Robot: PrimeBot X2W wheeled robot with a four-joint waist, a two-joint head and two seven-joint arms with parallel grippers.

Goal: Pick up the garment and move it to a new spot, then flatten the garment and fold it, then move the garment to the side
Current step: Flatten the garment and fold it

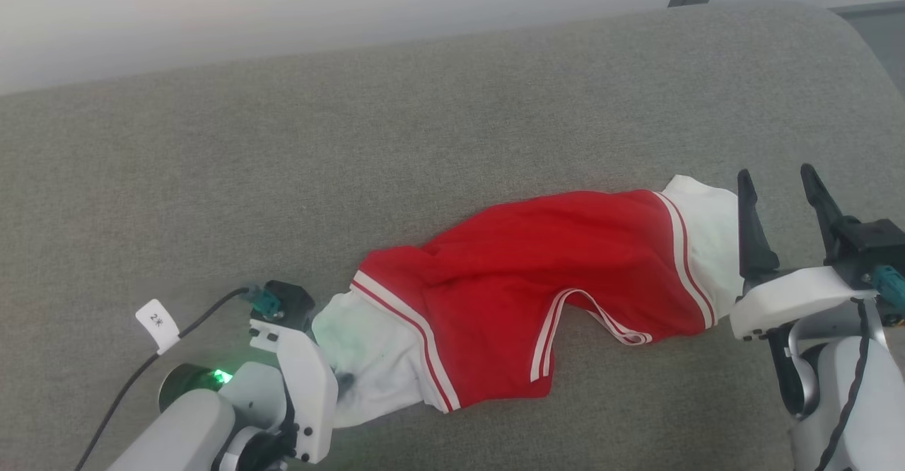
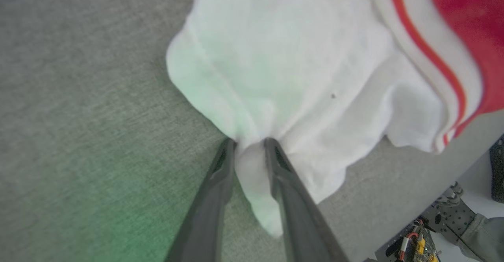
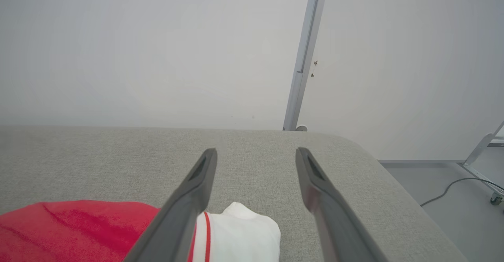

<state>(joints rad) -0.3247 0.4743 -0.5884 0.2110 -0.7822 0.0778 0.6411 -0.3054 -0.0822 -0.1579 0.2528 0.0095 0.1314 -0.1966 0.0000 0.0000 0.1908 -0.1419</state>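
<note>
Now left fingers (image 2: 214, 183) pinch garment (image 1: 537, 273) white sleeve; right fingers (image 3: 189, 191) spread wide, empty.

1. Left wrist view: a fold of the garment (image 2: 299, 69) lies between the fingers (image 2: 212, 191) of my left gripper (image 2: 250, 144); whether they clamp it, I cannot tell.
2. That blurred view's top and right edges crop the garment.
3. Head view: my wrist (image 1: 304, 379) hides those fingers.
4. Right wrist view: my right gripper (image 3: 256, 154) covers part of the garment.
5. The tag (image 1: 157, 322) bears a "2" and another mark.
</note>
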